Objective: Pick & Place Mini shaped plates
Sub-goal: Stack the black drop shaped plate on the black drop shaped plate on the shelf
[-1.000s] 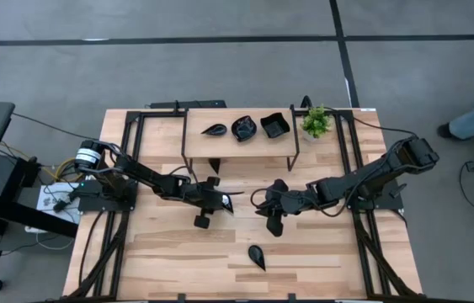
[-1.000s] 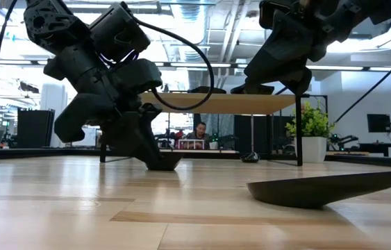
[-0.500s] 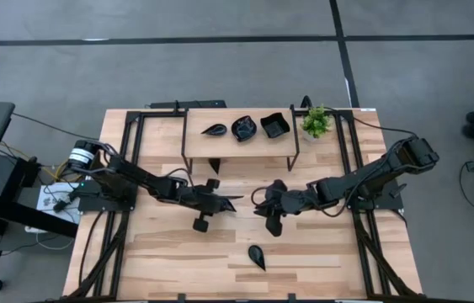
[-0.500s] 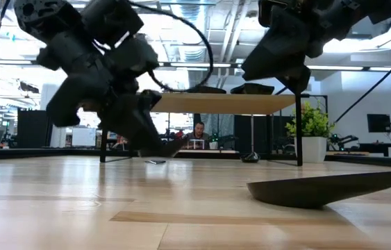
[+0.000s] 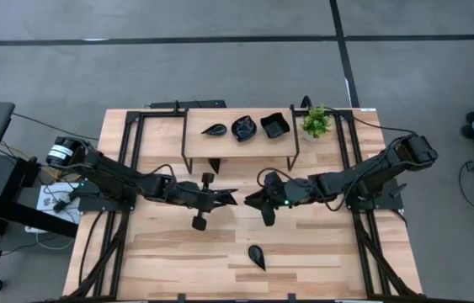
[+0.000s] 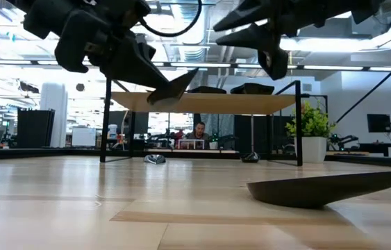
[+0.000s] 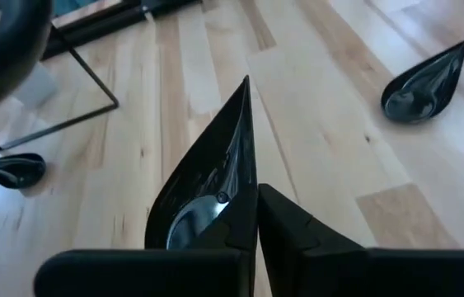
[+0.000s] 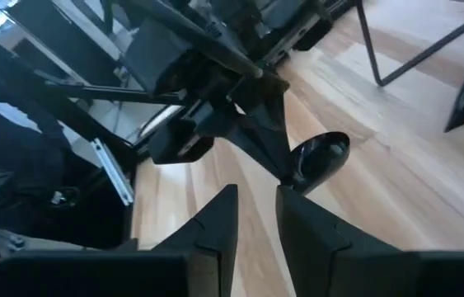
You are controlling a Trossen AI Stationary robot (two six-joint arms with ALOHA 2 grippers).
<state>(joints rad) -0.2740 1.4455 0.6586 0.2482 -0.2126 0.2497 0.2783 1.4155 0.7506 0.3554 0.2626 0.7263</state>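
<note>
The left end effector (image 5: 220,199) has closed on a teardrop plate (image 7: 207,186) and lifted it off the tabletop (image 5: 321,244); a second ago it was down at the wood, and in the low view the plate now hangs tilted at shelf (image 6: 209,103) height. The left arm has mainly risen. The right end effector (image 5: 252,200) has moved left to meet it, and the two are now just beside each other.

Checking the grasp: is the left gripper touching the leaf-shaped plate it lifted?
Touching. In the left wrist view the left gripper is shut on the leaf-shaped plate, pinching its rim; the low view shows it clear of the table.
</note>
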